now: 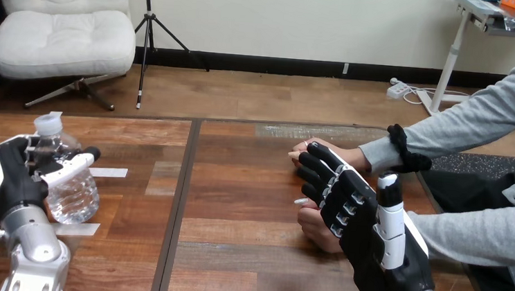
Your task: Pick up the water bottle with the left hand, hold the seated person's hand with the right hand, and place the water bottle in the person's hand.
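While my left hand wraps the water bottle mid-body, its thin, slick wall may buckle; my right hand hovers straight-fingered near the person's hand.

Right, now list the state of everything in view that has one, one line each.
water bottle: upright, cap on, clasped by the left hand.
left hand: shut round the water bottle.
right hand: held in the air near both of the person's hands; open, not gripping.
person's farther hand: on the table, partly hidden by the right hand.
person's nearer hand: on the table, partly hidden by the right hand.
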Robot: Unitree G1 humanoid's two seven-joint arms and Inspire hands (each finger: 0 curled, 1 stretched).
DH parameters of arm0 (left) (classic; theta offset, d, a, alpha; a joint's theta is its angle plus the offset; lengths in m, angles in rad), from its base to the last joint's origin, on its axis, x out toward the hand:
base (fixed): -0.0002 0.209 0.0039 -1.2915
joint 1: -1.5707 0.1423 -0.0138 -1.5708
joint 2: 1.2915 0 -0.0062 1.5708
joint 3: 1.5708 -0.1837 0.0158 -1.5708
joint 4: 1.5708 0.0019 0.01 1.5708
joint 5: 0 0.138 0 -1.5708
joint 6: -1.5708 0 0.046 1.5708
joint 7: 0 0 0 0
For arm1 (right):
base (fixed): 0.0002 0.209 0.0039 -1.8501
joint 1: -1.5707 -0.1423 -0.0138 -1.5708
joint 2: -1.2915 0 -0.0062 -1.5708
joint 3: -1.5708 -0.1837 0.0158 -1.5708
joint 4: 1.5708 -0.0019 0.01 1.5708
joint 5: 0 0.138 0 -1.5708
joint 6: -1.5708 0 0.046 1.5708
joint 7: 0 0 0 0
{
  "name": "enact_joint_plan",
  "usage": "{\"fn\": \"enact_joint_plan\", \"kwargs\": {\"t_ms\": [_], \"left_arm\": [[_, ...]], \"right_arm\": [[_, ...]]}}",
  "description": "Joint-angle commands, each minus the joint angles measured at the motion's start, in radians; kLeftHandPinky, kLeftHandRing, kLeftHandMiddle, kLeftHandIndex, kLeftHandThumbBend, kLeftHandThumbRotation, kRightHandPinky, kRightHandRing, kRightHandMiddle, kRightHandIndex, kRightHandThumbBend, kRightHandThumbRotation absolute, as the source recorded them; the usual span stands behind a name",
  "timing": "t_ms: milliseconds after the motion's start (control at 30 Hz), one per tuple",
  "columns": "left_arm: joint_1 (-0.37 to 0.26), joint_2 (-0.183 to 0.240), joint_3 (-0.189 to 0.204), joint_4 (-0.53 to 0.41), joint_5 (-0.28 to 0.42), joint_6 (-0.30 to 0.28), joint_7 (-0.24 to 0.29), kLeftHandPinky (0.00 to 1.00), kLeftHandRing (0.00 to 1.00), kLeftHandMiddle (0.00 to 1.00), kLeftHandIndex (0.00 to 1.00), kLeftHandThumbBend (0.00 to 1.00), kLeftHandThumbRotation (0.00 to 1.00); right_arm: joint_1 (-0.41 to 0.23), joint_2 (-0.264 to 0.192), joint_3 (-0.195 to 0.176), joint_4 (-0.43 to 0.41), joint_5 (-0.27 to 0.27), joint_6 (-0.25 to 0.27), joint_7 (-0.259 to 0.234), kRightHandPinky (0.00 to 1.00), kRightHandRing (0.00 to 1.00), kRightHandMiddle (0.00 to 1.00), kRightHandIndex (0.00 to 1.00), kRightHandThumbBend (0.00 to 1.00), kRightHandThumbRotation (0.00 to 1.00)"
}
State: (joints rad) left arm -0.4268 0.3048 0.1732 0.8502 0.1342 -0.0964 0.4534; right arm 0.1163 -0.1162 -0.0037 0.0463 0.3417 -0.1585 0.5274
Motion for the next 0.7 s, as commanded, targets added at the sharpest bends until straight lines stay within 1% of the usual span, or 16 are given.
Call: {"fn": "enact_joint_plan", "kwargs": {"t_ms": [0,100,233,400,500,667], "left_arm": [[-0.023,0.020,-0.023,-0.093,0.023,-0.079,-0.017,0.37,0.42,0.46,0.47,0.74,0.00],[-0.010,0.019,-0.027,-0.112,0.025,-0.093,-0.026,0.37,0.41,0.46,0.46,0.75,0.00],[0.007,0.014,-0.029,-0.150,0.025,-0.082,-0.035,0.36,0.40,0.45,0.46,0.75,0.00],[0.037,0.011,-0.037,-0.202,0.037,-0.090,-0.043,0.35,0.39,0.44,0.45,0.75,0.00],[0.054,0.007,-0.037,-0.237,0.039,-0.085,-0.050,0.35,0.39,0.44,0.45,0.75,0.00],[0.089,-0.002,-0.035,-0.327,0.043,-0.051,-0.066,0.35,0.39,0.44,0.45,0.76,0.00]], "right_arm": [[-0.045,0.003,-0.001,-0.027,0.007,-0.005,0.003,0.99,0.95,0.92,0.90,0.87,1.00],[-0.045,0.003,-0.001,-0.028,0.006,-0.005,0.002,0.99,0.95,0.92,0.90,0.87,1.00],[-0.047,0.003,-0.002,-0.022,0.009,-0.008,0.008,0.99,0.95,0.93,0.91,0.87,1.00],[-0.048,0.002,-0.004,-0.018,0.011,-0.009,0.014,1.00,0.96,0.93,0.91,0.86,1.00],[-0.050,0.002,-0.005,-0.013,0.013,-0.015,0.020,1.00,0.96,0.93,0.91,0.86,1.00],[-0.051,0.002,-0.007,-0.010,0.012,-0.015,0.022,1.00,0.96,0.93,0.92,0.85,1.00]]}}
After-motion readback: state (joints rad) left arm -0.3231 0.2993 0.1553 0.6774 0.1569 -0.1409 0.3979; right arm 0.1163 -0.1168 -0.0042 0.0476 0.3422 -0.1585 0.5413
